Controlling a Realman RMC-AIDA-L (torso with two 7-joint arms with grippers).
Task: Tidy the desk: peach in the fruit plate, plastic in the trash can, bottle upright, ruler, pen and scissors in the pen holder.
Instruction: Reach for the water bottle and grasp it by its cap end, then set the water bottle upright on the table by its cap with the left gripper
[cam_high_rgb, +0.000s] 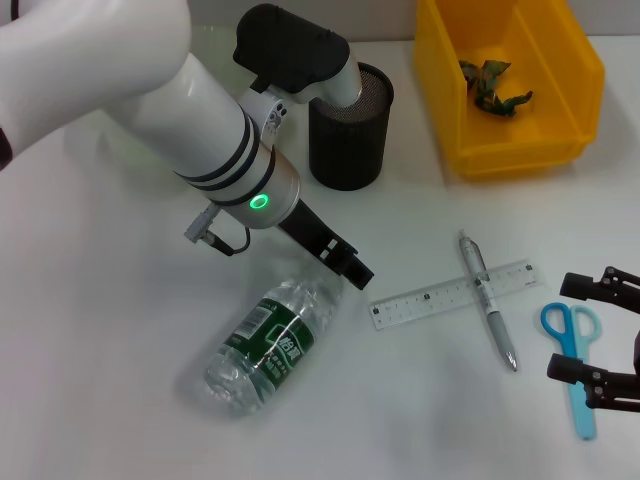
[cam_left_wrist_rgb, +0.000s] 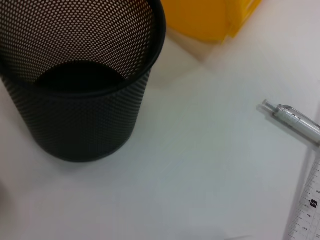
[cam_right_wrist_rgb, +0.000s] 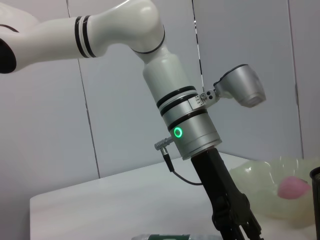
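A clear plastic bottle (cam_high_rgb: 265, 345) with a green label lies on its side on the white desk. My left gripper (cam_high_rgb: 352, 270) hangs just above the bottle's neck end. The black mesh pen holder (cam_high_rgb: 350, 130) stands behind it, and shows close up in the left wrist view (cam_left_wrist_rgb: 80, 75). A clear ruler (cam_high_rgb: 455, 293) lies with a silver pen (cam_high_rgb: 487, 312) across it. Blue scissors (cam_high_rgb: 572, 365) lie at the right. My right gripper (cam_high_rgb: 560, 327) is open, hanging well above the desk near the scissors. The pink peach (cam_right_wrist_rgb: 292, 187) sits in a translucent plate (cam_right_wrist_rgb: 260, 195).
A yellow bin (cam_high_rgb: 510, 90) at the back right holds crumpled plastic (cam_high_rgb: 495, 85). My left arm (cam_high_rgb: 200, 120) reaches across the desk's left half and hides the plate in the head view. The pen (cam_left_wrist_rgb: 295, 120) and the ruler (cam_left_wrist_rgb: 307, 210) show in the left wrist view.
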